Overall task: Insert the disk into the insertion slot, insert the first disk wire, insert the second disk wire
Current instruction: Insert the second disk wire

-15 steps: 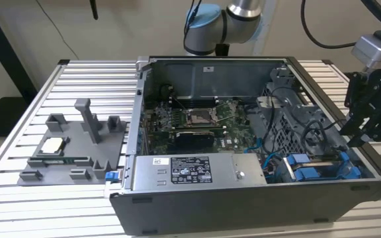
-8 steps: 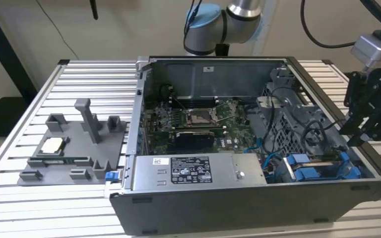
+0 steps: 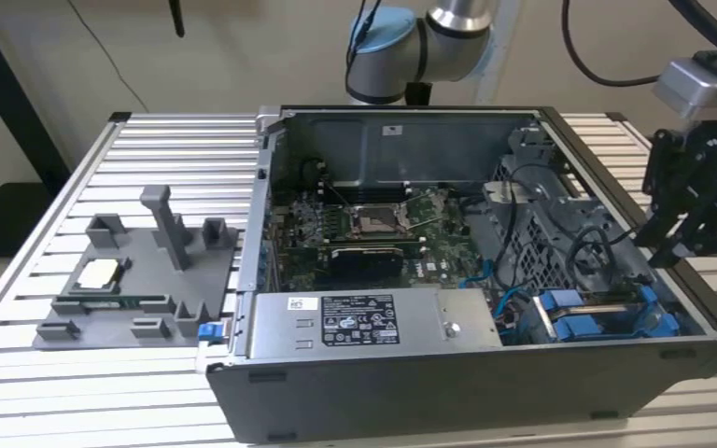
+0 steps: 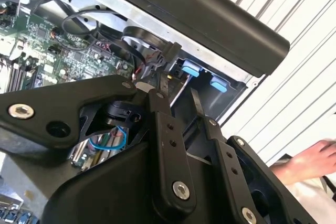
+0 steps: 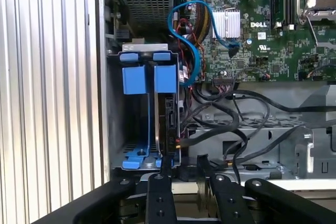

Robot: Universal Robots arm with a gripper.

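The disk (image 5: 170, 124) stands on edge in the insertion slot (image 5: 128, 129) at the corner of the open computer case, held in its blue carrier (image 5: 167, 77). The exterior view has the blue carriers (image 3: 583, 325) at the case's near right corner. My gripper (image 3: 672, 245) hangs above the case's right wall, over that corner. Its black fingers (image 5: 160, 187) are a little apart, and nothing shows between them in both wrist views (image 4: 177, 95). Loose black wires (image 5: 231, 124) lie beside the disk, and a blue wire (image 5: 184, 30) loops above it.
The motherboard (image 3: 372, 224) fills the case floor, and a silver power-supply box (image 3: 372, 322) sits along the near wall. A grey fixture (image 3: 134, 280) with small parts stands on the slatted table at the exterior view's left. A person's hand (image 4: 310, 161) is outside the case.
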